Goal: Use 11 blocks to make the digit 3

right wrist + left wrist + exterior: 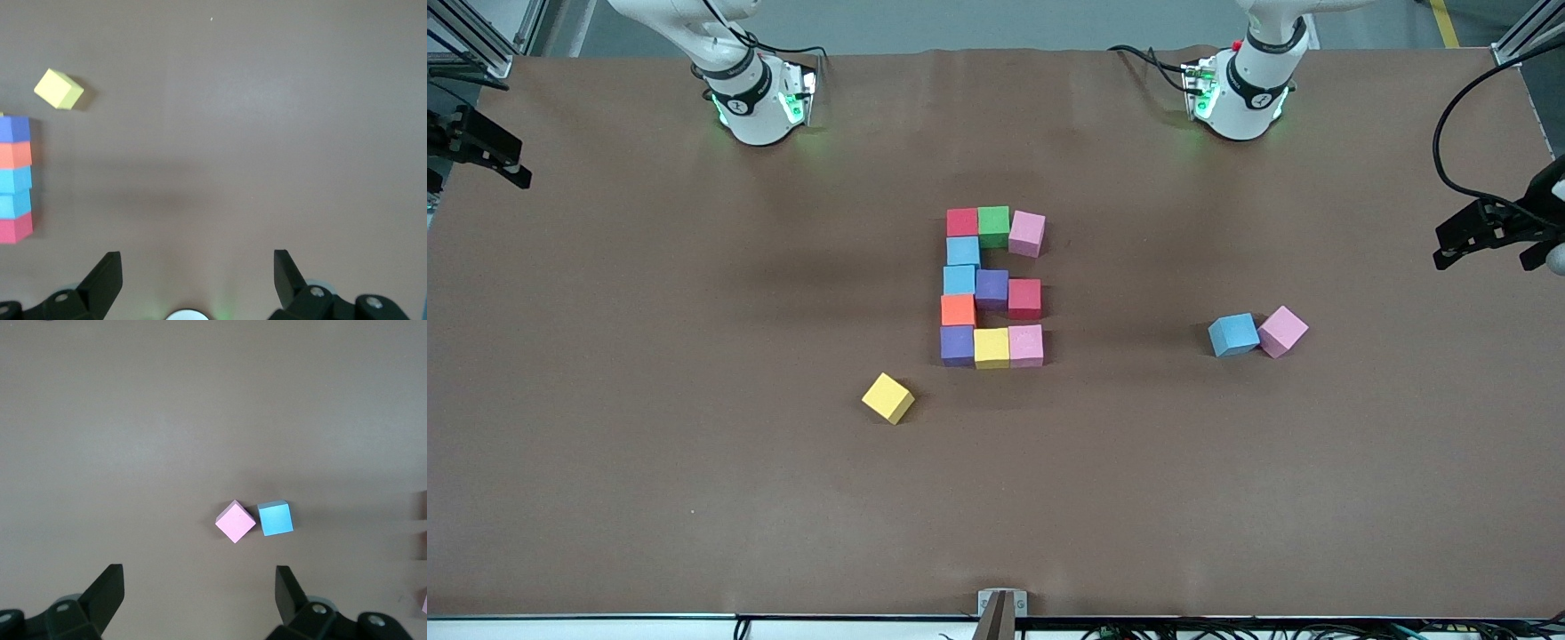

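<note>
Looking down at your brown table (694, 462), you see eleven foam blocks pressed together near its middle as a blocky figure (992, 286), three cubes wide and five tall. Its row nearest the arm bases reads red, green, pink; the middle row blue, purple, red; the row nearest the front camera purple, yellow, pink. A blue and an orange cube link the rows along the edge toward the right arm's end. Three spare cubes lie apart: a yellow block (887, 397) nearer the front camera than the figure, and a blue block (1233, 334) touching a pink block (1282, 331) toward the left arm's end. Your left claw (200, 595) hangs released, fingers spread wide, at its end of the table. Your right claw (198, 275) waits released too, holding nothing, at the right arm's end.
</note>
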Controlling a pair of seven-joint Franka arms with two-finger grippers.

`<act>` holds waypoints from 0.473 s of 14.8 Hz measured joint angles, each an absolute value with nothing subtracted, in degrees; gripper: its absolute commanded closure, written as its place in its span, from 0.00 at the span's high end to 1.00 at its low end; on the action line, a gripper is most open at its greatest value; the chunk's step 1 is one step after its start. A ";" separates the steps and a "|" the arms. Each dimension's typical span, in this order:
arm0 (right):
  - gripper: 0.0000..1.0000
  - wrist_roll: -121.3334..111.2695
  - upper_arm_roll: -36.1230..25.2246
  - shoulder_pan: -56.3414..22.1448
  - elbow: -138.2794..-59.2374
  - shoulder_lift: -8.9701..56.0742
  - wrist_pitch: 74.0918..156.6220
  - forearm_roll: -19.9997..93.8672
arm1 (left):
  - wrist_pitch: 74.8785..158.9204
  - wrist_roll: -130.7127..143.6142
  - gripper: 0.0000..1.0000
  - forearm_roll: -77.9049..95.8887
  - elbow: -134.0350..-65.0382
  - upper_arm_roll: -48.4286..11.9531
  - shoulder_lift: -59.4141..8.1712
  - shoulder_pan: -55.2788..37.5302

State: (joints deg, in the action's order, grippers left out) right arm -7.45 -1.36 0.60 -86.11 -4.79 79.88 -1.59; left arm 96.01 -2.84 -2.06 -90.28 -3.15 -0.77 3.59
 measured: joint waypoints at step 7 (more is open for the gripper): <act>1.00 -5.57 -1.34 0.67 -86.06 -4.78 79.57 -1.35 | 95.60 -2.84 1.00 -2.06 -88.90 -3.10 -0.77 3.61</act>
State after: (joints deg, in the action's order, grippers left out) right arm -5.57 -1.34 0.67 -86.06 -4.78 79.57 -1.35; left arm 95.60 -2.84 -2.06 -88.90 -3.10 -0.77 3.61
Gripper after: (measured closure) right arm 0.000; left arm 0.000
